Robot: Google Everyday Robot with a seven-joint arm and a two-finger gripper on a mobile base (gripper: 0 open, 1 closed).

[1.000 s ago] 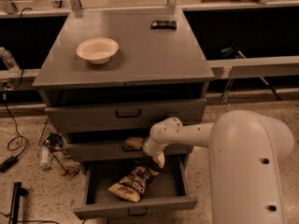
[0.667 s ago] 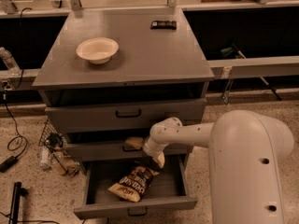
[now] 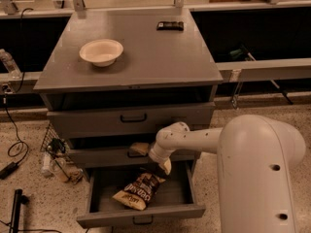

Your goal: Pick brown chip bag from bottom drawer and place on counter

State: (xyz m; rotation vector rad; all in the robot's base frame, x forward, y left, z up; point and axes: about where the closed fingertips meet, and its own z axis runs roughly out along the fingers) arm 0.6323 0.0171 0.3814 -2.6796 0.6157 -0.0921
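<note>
One brown chip bag lies in the open bottom drawer. The gripper hangs just above, its jaws open.

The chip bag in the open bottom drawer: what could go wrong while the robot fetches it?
The pincer hangs over one end of the brown chip bag, inside the bottom drawer; a crinkled bag might slip from an end grip. Lifting out, the arm could bump the middle drawer above. On the counter, the bowl might get nudged.
</note>
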